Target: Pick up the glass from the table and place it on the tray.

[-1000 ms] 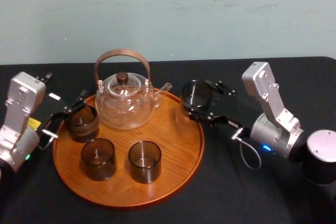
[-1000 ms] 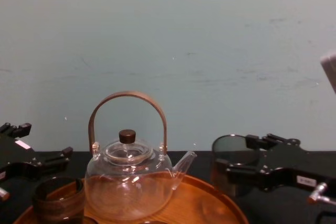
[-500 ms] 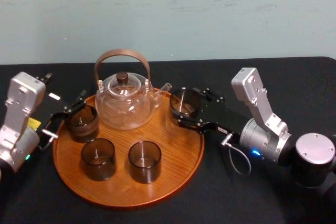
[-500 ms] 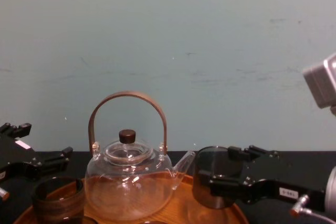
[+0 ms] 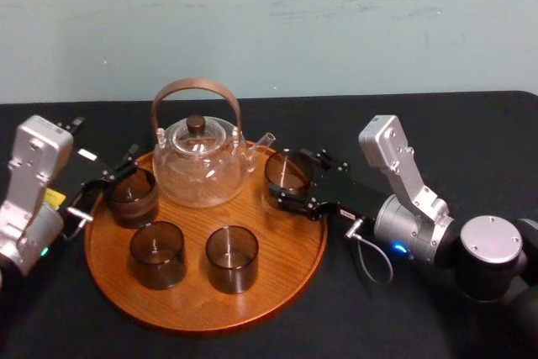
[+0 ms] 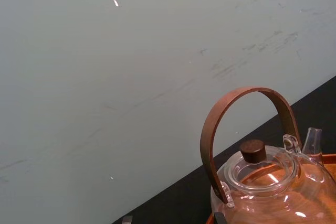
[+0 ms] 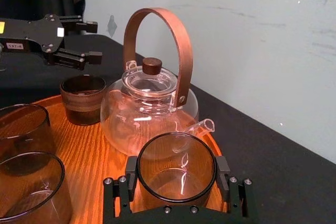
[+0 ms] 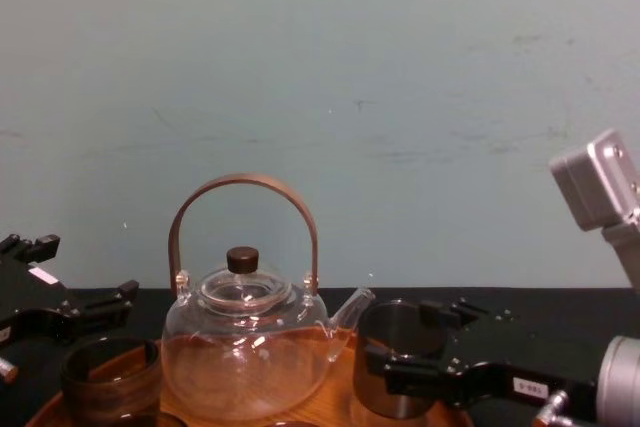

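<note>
Since a second ago, your right pincer point(image 5: 284, 181) has carried the glass point(image 7: 176, 167) leftward, off the open tabletop point(image 5: 479, 124) and in over the tray point(image 5: 277, 241). The left pincer point(image 7: 97, 39) has not shifted.

Progress: pickup is done, and transfer is, by my reading, all but done. The glass is upright, inside the tray's right rear rim, just beside the teapot point(image 5: 200, 164) spout and not visibly touching it. You cannot tell from these views whether its base rests on the wood or hangs just above; the chest view puts it low, near rim level. Outstanding: seat it if unseated, release, withdraw. The rear-left glass point(image 5: 132, 196), front-left glass point(image 5: 157, 253) and front-right glass point(image 5: 231, 258) already stand on the tray, well apart from the held one.

Pose: the right arm reaches in from the right, forearm low and close to level over the tabletop. Its pincer lies horizontal, fingers clamped on opposite sides of the glass wall, below the lip. The left arm is parked at the tray's left edge, pincer spread and empty, above and just behind the rear-left glass.

Clearance to the spout is slight, so a retreat toward the right looks safest.
</note>
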Controlling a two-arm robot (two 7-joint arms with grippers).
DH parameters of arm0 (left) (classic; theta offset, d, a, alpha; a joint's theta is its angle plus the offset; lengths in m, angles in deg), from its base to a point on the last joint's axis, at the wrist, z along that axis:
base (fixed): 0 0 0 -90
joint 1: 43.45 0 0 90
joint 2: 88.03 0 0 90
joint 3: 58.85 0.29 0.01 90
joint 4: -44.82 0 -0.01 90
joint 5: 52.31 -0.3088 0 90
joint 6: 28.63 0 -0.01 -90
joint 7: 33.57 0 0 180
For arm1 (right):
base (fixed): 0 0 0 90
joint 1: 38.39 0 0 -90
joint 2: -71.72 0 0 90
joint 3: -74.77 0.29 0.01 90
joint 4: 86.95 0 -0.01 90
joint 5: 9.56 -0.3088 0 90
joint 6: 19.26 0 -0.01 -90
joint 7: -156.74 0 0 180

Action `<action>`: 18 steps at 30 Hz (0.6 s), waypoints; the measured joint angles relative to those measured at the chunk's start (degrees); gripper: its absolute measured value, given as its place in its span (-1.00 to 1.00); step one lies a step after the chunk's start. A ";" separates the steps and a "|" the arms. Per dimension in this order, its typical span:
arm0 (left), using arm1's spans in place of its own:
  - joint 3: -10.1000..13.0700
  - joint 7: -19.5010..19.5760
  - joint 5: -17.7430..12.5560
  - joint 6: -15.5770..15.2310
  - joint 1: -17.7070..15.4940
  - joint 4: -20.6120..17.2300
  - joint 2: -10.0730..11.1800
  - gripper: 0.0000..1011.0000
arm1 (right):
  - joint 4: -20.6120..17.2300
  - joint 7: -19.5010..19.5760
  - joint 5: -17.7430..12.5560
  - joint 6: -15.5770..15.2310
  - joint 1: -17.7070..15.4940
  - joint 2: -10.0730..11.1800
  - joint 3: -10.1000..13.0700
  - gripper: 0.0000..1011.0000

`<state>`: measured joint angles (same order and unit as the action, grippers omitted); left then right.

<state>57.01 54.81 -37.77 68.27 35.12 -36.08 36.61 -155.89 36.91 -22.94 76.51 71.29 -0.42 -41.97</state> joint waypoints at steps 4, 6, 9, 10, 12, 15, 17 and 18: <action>0.00 0.00 0.00 0.00 0.00 0.00 0.00 0.98 | 0.82 -0.18 0.04 0.16 0.42 -0.28 -0.25 0.78; 0.00 0.00 0.00 0.00 0.00 0.00 0.00 0.98 | 1.16 -0.23 0.03 0.18 0.57 -0.41 -0.32 0.78; 0.00 0.00 0.00 0.00 0.00 0.00 0.00 0.98 | 1.45 -0.29 -0.03 0.18 0.68 -0.54 -0.39 0.78; 0.00 0.00 0.00 0.00 0.00 0.00 0.00 0.98 | 1.51 -0.32 -0.06 0.19 0.72 -0.55 -0.41 0.78; 0.00 0.00 0.00 0.00 0.00 0.00 0.00 0.98 | 1.71 -0.40 -0.11 0.18 0.79 -0.60 -0.49 0.78; 0.00 0.00 0.00 0.00 0.00 0.00 0.00 0.98 | 1.99 -0.58 -0.13 0.20 0.92 -0.65 -0.62 0.78; 0.00 0.00 0.00 0.00 0.00 0.00 0.00 0.98 | 2.25 -0.78 -0.15 0.25 1.04 -0.69 -0.76 0.78; 0.00 0.00 0.00 0.00 0.00 0.00 0.00 0.98 | 2.34 -0.83 -0.15 0.26 1.09 -0.72 -0.81 0.78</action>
<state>57.01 54.81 -37.77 68.27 35.12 -36.08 36.61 -153.55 36.08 -23.09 76.77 72.38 -1.14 -42.78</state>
